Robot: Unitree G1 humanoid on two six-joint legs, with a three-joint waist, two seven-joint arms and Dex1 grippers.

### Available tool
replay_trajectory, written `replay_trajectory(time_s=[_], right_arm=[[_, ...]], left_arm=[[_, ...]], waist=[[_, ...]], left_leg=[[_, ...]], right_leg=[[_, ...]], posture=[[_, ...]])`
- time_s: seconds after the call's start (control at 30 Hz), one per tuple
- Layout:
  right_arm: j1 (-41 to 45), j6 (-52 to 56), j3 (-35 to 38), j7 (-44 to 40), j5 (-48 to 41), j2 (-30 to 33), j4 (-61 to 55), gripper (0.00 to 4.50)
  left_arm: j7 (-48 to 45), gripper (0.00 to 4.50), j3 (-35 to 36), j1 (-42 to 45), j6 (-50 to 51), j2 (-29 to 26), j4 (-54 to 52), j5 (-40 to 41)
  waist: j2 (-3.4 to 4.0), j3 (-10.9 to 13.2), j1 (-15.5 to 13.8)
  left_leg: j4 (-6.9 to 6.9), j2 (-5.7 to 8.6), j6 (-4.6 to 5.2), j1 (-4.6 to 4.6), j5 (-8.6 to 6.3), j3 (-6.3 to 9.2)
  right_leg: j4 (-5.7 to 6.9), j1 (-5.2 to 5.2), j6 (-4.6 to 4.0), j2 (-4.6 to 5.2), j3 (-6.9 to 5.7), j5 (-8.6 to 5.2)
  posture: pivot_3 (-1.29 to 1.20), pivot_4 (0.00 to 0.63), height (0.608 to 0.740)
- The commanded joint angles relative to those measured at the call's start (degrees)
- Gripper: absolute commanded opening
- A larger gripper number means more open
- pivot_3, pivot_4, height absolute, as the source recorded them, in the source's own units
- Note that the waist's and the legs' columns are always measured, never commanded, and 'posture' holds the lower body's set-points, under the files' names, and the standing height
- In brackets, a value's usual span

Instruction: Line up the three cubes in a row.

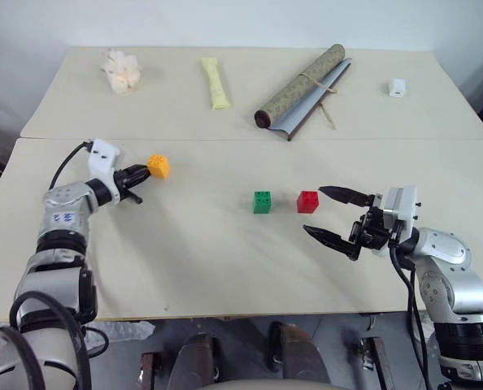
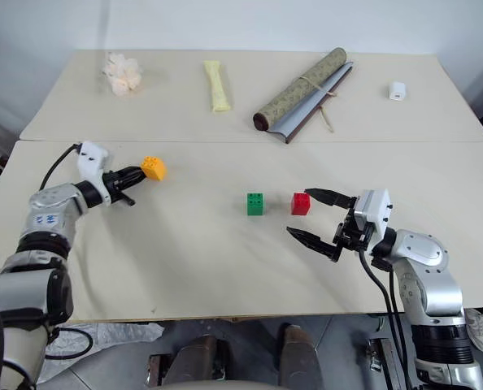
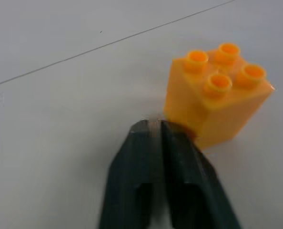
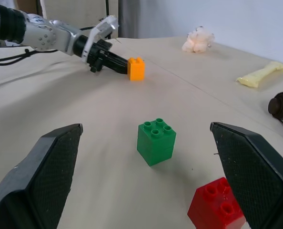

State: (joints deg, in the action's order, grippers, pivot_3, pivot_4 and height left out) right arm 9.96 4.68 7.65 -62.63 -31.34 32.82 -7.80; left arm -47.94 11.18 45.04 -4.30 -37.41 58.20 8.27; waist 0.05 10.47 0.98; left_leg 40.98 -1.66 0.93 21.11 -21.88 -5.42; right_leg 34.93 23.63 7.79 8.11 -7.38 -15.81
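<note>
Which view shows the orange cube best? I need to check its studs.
Left wrist view: the orange cube sits close, its four studs clear, at the left gripper tips. Both eye views and the right wrist view show it small and far.

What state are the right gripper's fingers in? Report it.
Open: the right gripper has its fingers spread wide, empty, beside the red cube.

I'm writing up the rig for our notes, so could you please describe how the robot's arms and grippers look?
Both arms are silver-grey metal with black joint bands. Each wrist carries a white camera block fed by a black cable. The left gripper and the right gripper each have two black, tapering fingers.
</note>
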Motion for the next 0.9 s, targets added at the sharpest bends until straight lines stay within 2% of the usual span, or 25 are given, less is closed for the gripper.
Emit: replay_trajectory(time_s=[0.03, 0.17, 0.27, 0.47, 0.57, 0.67, 0.77, 0.87, 0.9], right_arm=[[-0.94, -1.28, 0.91, 0.28, -0.41, -0.17, -1.91, 4.50], [-1.18, -1.38, 1.68, -1.31, -1.15, 1.20, -1.21, 4.50], [0.15, -1.18, 2.32, -2.63, -2.01, 1.87, 0.34, 4.50], [2.19, -0.53, 1.73, -4.26, -2.23, 2.07, 1.42, 4.50], [3.01, 0.07, 1.28, -3.85, -2.66, 1.25, 0.97, 4.50], [3.44, 0.25, 0.43, -3.72, -2.52, 0.45, 0.94, 4.50], [4.01, 0.51, -0.44, -3.71, -2.37, -0.21, 0.83, 4.50], [4.24, 0.82, -0.81, -3.57, -2.54, -0.32, 0.27, 4.50], [4.26, 0.83, -0.78, -3.41, -2.57, -0.33, 0.10, 4.50]], left_arm=[[-3.05, 1.82, 3.81, -10.05, 7.39, -1.56, -20.44, 7.10], [3.14, 3.02, 8.06, -23.92, 17.00, 0.96, -45.03, 13.30], [9.08, 3.89, 8.03, -27.16, 19.94, 4.99, -52.48, 13.93], [17.57, 3.89, 4.27, -24.15, 20.06, 10.88, -52.93, 10.28], [25.01, 3.89, 2.38, -19.14, 16.84, 14.53, -47.06, 5.60], [28.57, 3.89, 0.99, -14.04, 14.00, 16.36, -39.97, 2.74], [28.58, 3.89, -0.02, -9.07, 13.03, 17.57, -32.42, 2.32], [29.69, 3.89, -0.57, -6.90, 13.09, 17.44, -29.33, 1.40], [30.02, 3.71, -0.16, -6.56, 13.14, 17.28, -29.11, 1.67]], waist=[[0.00, 0.00, 0.30], [0.00, 0.00, 0.17], [0.00, 0.00, -0.97], [-0.01, -0.01, -2.19], [-0.03, -0.02, -2.56], [-0.10, -0.06, -2.40], [-0.10, -0.06, -2.31], [-0.10, -0.06, -2.19], [-0.10, -0.06, -2.16]], left_leg=[[0.00, 0.00, 0.00, 0.00, 0.00, 0.00], [0.05, 0.00, 0.00, 0.03, 0.00, 0.10], [0.17, 0.01, 0.01, 0.00, 0.00, 0.12], [0.26, 0.07, 0.01, -0.07, 0.00, 0.09], [0.27, 0.12, 0.01, -0.04, 0.00, 0.10], [0.24, 0.13, 0.02, -0.04, 0.00, 0.09], [0.19, 0.12, 0.02, -0.03, 0.01, 0.07], [0.18, 0.12, 0.02, -0.03, 0.01, 0.06], [0.17, 0.12, 0.02, -0.03, 0.01, 0.06]], right_leg=[[0.01, 0.00, 0.00, 0.01, -0.01, 0.00], [0.05, -0.02, 0.00, 0.10, -0.02, 0.00], [0.13, -0.06, 0.00, 0.17, 0.01, 0.00], [0.22, -0.14, -0.04, 0.21, 0.02, 0.04], [0.20, -0.13, -0.03, 0.21, -0.01, 0.05], [0.16, -0.14, -0.02, 0.20, -0.04, 0.05], [0.12, -0.12, -0.02, 0.17, -0.08, 0.05], [0.10, -0.12, -0.02, 0.16, -0.08, 0.05], [0.10, -0.12, -0.02, 0.16, -0.07, 0.05]], posture=[[0.00, 0.150, 0.740], [0.00, 0.150, 0.740], [0.00, 0.150, 0.740], [0.00, 0.150, 0.740], [0.00, 0.150, 0.740], [0.00, 0.150, 0.740], [0.00, 0.150, 0.740], [0.00, 0.150, 0.740], [0.00, 0.150, 0.740]])
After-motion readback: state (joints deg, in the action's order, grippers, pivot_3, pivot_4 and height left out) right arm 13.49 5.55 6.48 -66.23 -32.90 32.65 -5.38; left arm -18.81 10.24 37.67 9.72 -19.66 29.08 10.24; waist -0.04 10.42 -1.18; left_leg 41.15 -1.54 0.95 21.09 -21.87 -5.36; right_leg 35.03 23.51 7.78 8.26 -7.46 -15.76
